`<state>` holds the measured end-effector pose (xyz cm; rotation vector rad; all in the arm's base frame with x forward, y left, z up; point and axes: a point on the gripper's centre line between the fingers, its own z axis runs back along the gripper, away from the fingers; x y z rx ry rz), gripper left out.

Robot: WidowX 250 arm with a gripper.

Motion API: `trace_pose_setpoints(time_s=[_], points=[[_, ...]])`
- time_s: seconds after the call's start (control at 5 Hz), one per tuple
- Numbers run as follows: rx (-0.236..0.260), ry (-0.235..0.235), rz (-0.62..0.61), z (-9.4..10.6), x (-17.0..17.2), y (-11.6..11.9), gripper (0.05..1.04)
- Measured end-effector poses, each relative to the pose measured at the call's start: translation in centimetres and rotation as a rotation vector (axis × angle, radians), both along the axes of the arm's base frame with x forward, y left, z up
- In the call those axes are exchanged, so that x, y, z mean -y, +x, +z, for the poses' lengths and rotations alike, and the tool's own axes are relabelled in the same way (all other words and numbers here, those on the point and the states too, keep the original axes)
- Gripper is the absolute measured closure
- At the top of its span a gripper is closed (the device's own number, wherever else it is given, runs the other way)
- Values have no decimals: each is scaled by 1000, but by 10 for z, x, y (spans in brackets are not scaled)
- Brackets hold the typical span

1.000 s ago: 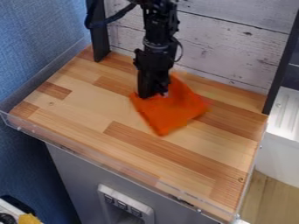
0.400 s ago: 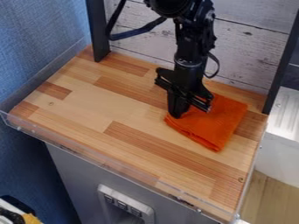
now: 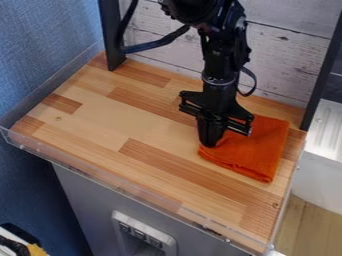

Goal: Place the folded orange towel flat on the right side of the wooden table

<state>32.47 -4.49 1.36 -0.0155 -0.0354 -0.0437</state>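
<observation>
Orange cloth point(image 3: 257, 150) lies flat on the wooden tabletop point(image 3: 127, 125), folded, its layers stacked along the edge that faces us. We note it spreading from the gripper point(image 3: 210, 144) out to the right and towards us, with part of it tucked in behind, under the wider black bracket of the hand.

Gripper: points down, roughly upright. We read it as closed, the two fingers drawn together into one narrow dark block, tips pinching the cloth at its left corner. Cloth beyond the tips rests on the wood; we see a slightly rumpled edge beside them and smoother fabric further right.

Above the gripper, the black arm point(image 3: 217, 62) comes in from the top edge. A thick dark cable point(image 3: 157, 45) sags off to its left, and a thinner loop point(image 3: 249, 82) bows out to its right.

Surroundings, taken from the gripper: behind it, a wall of pale, weathered planks point(image 3: 287, 60), framed by a black post point(image 3: 112, 35) up and to the left and another point(image 3: 324, 75) up and to the right. Well off to the left, a blue textured wall point(image 3: 40, 50). Towards us, a clear rim point(image 3: 113, 184) along the tabletop's front edge, and below that a grey panel point(image 3: 80, 200) with a socket unit point(image 3: 143, 232). To the right, past the tabletop, a white ribbed surface point(image 3: 326, 130).
</observation>
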Motion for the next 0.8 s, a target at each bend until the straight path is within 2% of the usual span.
trace_pose_setpoints(time_s=[0.2, 0.4, 0.6, 0.8], points=[[-11, -21, 22, -1, 3, -3, 1001], [-48, -22, 36, 8, 2, -8, 853], [-60, -17, 48, 27, -12, -13, 603], [-52, -9, 60, 47, -38, -23, 300]])
